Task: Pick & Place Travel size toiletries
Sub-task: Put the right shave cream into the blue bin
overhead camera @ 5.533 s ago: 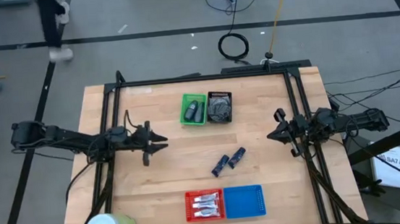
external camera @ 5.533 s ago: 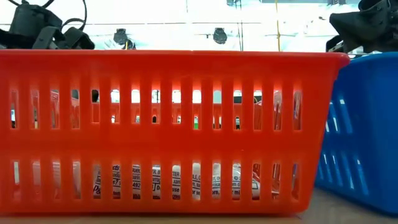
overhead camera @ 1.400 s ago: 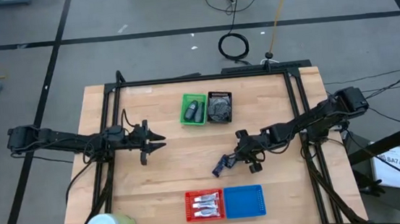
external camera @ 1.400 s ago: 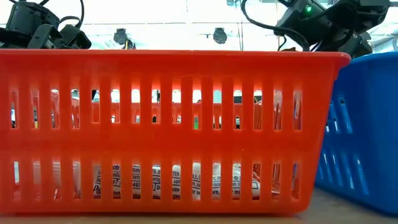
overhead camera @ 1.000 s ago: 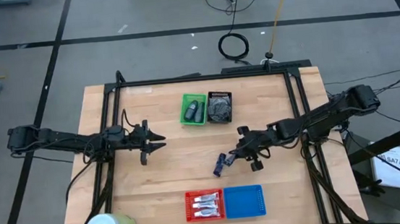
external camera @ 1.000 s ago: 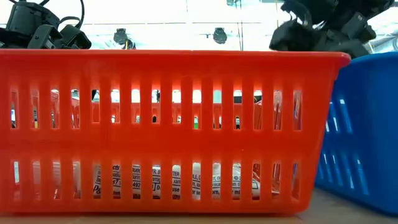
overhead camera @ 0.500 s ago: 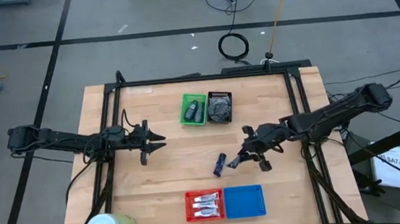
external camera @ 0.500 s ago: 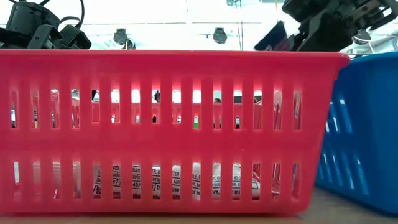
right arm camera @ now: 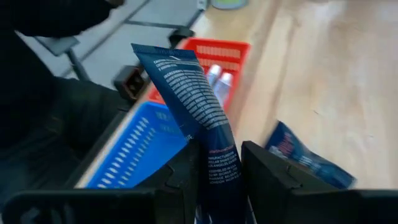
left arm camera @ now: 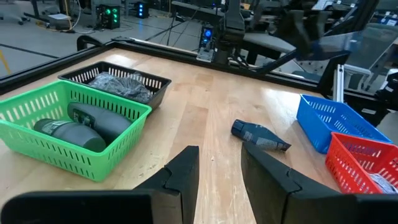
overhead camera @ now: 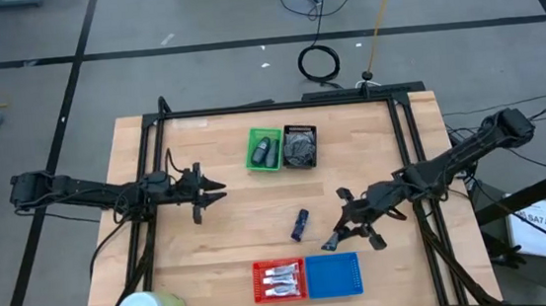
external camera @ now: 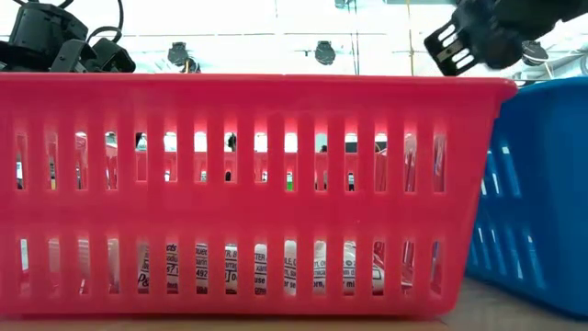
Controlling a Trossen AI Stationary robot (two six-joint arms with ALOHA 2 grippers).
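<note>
A: Where is the right gripper [overhead camera: 344,234]?

B: Over the tabletop [overhead camera: 230,226], just above the blue tray [overhead camera: 333,275] at the front edge. Its fingers [right arm camera: 267,180] are closed on a navy tube [right arm camera: 205,143], which sticks out between them with its flat crimped end forward. In the low view the same tube [external camera: 453,46] shows high up, above the edge where the red tray [external camera: 248,184] meets the blue one.

A: And the second navy tube?

B: It [overhead camera: 300,224] lies flat on the wood near the middle of the tabletop, free of both arms. The left wrist view shows it [left arm camera: 260,136] just beside the blue tray's wall.

A: What is in the red tray?

B: White-silver tubes [overhead camera: 277,280], lying side by side on its floor. Their printed labels show through the slots in the low view. How many there are I cannot tell for sure.

A: The far trays?

B: The green tray [overhead camera: 265,150] holds two grey oval containers [left arm camera: 87,124]. The black tray [overhead camera: 300,146] touches it on the right and holds something grey and crumpled that I cannot make out.

A: The left arm?

B: It waits at the left side of the tabletop. Its gripper [overhead camera: 215,191] hangs with the fingers [left arm camera: 186,171] a narrow gap apart and nothing between them.
</note>
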